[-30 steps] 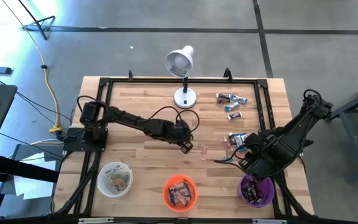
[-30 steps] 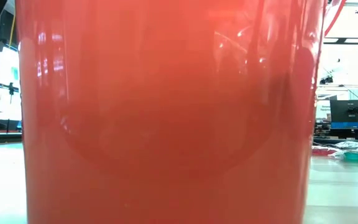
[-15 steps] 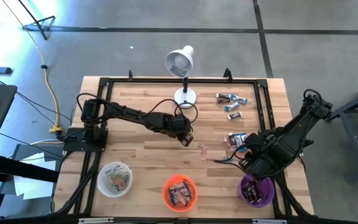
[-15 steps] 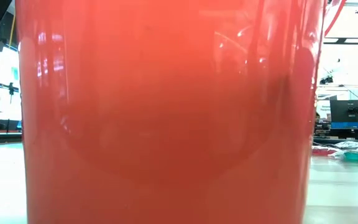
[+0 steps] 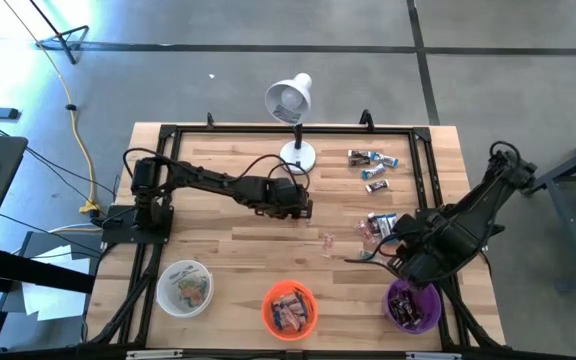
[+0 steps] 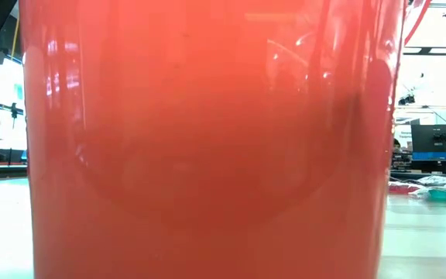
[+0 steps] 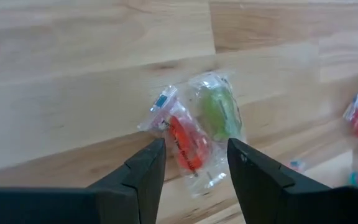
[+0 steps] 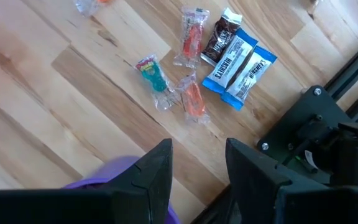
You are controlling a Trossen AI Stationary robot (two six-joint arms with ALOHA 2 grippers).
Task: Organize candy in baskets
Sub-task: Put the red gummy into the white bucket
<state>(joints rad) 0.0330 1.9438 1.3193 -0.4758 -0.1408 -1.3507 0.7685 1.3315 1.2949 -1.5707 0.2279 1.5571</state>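
Note:
My left gripper [image 5: 306, 209] is open and empty over the middle of the table. Two clear-wrapped candies, one red [image 7: 185, 144] and one green [image 7: 219, 112], lie on the wood ahead of its fingers; in the high view this pair [image 5: 326, 241] lies just right of and nearer than the gripper. My right gripper [image 5: 392, 262] is open and empty over the far rim of the purple basket [image 5: 413, 306]. The orange basket [image 5: 289, 308] and the white basket [image 5: 185, 287] stand along the near edge, each holding candy. The orange basket's wall [image 6: 207, 139] fills the low view.
Loose candies lie right of centre: blue bars [image 8: 238, 62], a brown one [image 8: 219, 37] and clear-wrapped ones [image 8: 192, 99], shown in the high view as a cluster [image 5: 378, 225]. More candies [image 5: 373, 160] lie at the far right. A white desk lamp [image 5: 293, 125] stands at the far middle.
My left gripper has moved toward the table's far edge, away from the orange basket. The candies and baskets lie where they were.

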